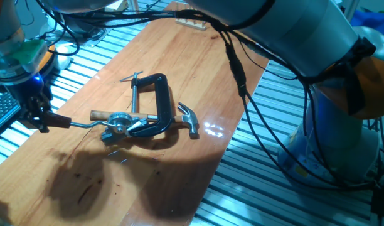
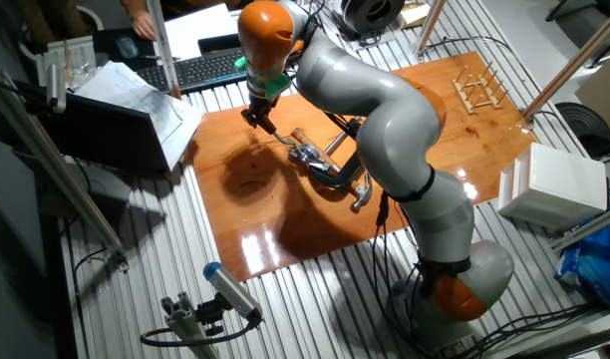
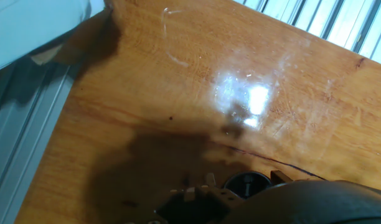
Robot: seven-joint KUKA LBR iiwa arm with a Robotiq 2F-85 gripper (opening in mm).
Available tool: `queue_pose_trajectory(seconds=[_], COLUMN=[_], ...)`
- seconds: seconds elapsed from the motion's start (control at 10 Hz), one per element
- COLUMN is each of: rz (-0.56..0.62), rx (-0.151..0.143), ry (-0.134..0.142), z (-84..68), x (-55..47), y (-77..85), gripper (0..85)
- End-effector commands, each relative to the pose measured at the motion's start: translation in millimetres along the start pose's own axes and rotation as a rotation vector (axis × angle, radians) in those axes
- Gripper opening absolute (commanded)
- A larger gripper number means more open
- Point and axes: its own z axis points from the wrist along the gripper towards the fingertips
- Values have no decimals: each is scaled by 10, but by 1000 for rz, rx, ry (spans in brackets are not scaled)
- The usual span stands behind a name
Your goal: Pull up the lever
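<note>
The thin bent silver metal lever with a dark red-brown knob is seen at the 9 o'clock side of the small silver hub on the glossy wooden desk. Its knob end is clenched between the black fingers, a lever's length from the black C-clamp

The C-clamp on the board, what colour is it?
Black; the C-clamp shows best in one fixed view.
</note>
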Motion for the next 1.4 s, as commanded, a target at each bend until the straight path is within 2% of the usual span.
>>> queue_pose_trajectory(seconds=[0.0, 0.1, 0.3, 0.6, 0.7, 0.8, 0.9, 1.0, 1.2, 1.3], rz=[1, 1, 1, 1, 1, 0, 0, 1, 0, 12], rx=[-1, -7, -33, 11, 31, 62, 64, 41, 53, 70], ry=[-1, -7, -3, 1, 9, 5, 5, 7, 6, 14], z=[11, 22, 64, 54, 54, 54, 54, 54, 44, 48], x=[12, 42, 122, 102, 102, 102, 102, 102, 111, 112], y=[-15, -33, -70, -52, -52, -52, -52, -52, -78, -85], gripper=[0, 0, 0, 0, 0, 0, 0, 0, 0, 0])
